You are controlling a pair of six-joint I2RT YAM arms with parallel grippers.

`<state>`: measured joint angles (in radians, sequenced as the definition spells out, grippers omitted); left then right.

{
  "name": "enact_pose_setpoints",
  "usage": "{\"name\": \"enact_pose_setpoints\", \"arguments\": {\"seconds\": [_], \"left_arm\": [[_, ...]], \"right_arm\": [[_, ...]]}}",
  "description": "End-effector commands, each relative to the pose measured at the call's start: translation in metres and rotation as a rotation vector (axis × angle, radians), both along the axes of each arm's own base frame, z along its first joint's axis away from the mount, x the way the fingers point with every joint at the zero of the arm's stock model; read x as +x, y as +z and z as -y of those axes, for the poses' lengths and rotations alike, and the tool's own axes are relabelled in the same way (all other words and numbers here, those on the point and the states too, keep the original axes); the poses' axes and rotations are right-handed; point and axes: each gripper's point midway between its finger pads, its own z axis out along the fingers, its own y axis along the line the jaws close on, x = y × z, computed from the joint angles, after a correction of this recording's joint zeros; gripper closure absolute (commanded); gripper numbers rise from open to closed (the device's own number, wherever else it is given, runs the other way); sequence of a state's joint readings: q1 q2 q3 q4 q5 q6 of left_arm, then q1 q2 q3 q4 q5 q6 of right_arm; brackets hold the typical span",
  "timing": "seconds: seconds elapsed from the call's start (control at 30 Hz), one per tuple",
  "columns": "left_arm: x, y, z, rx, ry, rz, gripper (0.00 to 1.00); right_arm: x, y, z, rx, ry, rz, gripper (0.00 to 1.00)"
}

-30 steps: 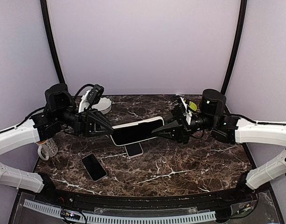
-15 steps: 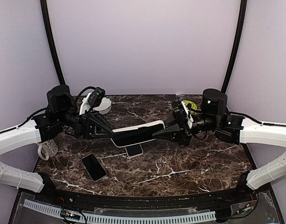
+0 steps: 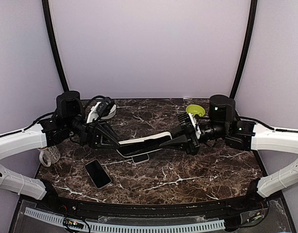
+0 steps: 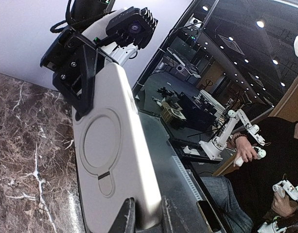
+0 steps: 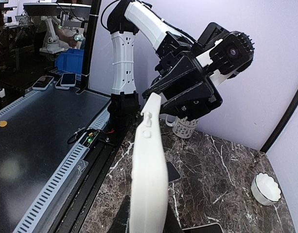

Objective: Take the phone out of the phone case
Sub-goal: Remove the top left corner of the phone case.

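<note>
A white phone case (image 3: 149,136) with the dark phone (image 3: 139,141) in it hangs above the table's middle, tilted nearly edge-on to the top camera. My left gripper (image 3: 120,142) is shut on its left end and my right gripper (image 3: 164,141) is shut on its right end. The left wrist view shows the case's (image 4: 102,150) white back with a ring mark, clamped in my left gripper (image 4: 146,221), with the right gripper (image 4: 85,73) at the far end. The right wrist view shows the case's (image 5: 149,165) side edge with buttons, pinched by my right gripper (image 5: 146,223).
Two more phones lie on the marble table: one (image 3: 139,158) right under the held case, a black one (image 3: 98,174) at the front left. A patterned mug (image 3: 49,155) stands at the left edge. A white bowl (image 3: 107,110) and a green object (image 3: 194,109) sit at the back.
Both grippers have turned the cased phone from screen-up toward edge-on and brought it slightly lower and nearer the front. Both grips stay shut on it.
</note>
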<state>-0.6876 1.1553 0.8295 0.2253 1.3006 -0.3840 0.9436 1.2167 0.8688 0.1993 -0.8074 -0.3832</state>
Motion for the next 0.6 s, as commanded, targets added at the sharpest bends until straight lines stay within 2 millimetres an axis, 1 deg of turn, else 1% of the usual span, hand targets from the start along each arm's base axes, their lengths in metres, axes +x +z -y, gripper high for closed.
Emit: {"name": "enact_pose_setpoints", "arguments": {"seconds": [0.0, 0.3, 0.57], "left_arm": [[-0.002, -0.027, 0.004, 0.117, -0.012, -0.147, 0.89], [-0.001, -0.038, 0.006, 0.147, -0.033, -0.163, 0.9], [0.005, -0.046, 0.009, 0.177, -0.011, -0.154, 0.9]], "right_arm": [[-0.014, 0.045, 0.001, 0.171, 0.028, 0.213, 1.0], [-0.017, 0.039, 0.0, 0.146, 0.034, 0.229, 1.0], [-0.014, 0.036, -0.001, 0.14, 0.012, 0.215, 1.0]]}}
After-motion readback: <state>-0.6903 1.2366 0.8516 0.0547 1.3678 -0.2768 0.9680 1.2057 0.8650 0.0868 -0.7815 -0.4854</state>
